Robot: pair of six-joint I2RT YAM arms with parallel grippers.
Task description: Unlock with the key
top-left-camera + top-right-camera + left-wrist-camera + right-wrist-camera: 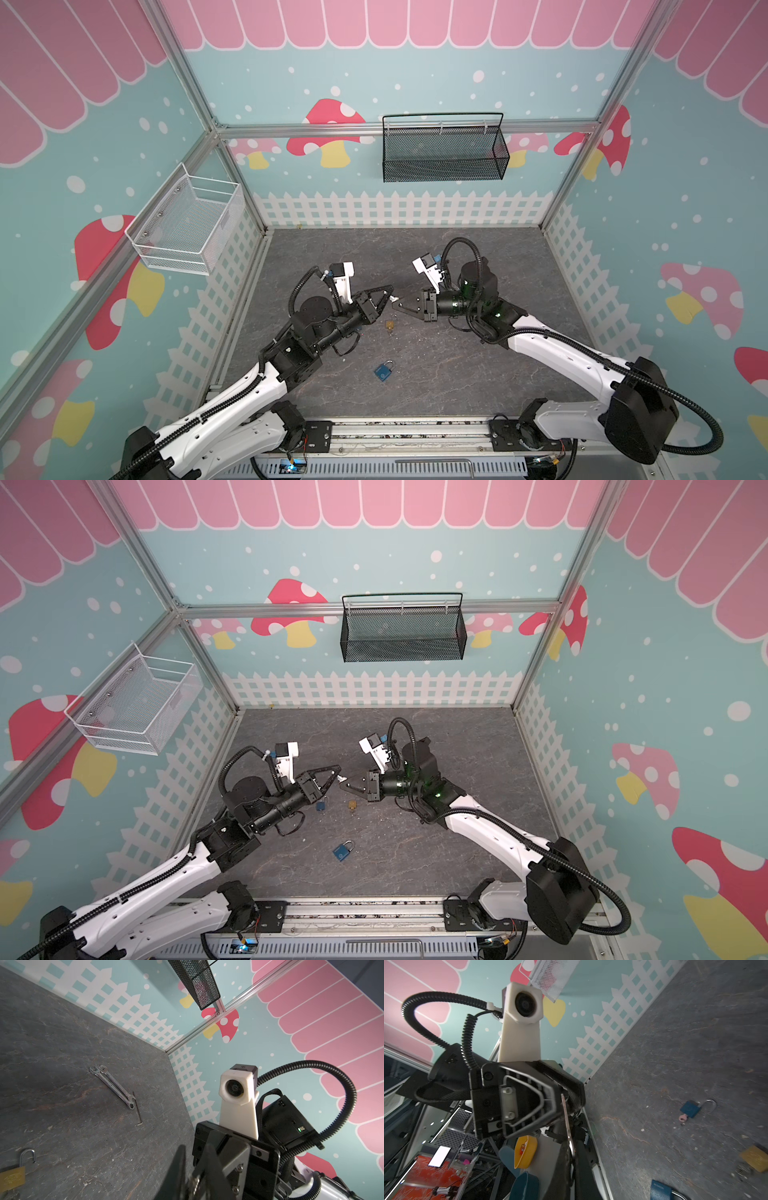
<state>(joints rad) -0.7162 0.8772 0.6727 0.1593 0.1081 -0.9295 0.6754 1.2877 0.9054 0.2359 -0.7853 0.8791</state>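
**Key Up in the Air**

The right gripper (397, 307) squeezes tight on the key (566, 1118), in the air near the gold padlock (390, 325). Whether the left gripper (390, 296) is pinching too, I cannot tell. The key looks tiny, hard and slippery. Pinch its flat head.

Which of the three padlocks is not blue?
The brass padlock, lying behind the front blue padlock; the second blue padlock lies left of it.

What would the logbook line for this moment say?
key: in air between grippers | right gripper: jaws shut on key | left gripper: at key, hold unclear | brass padlock: on table
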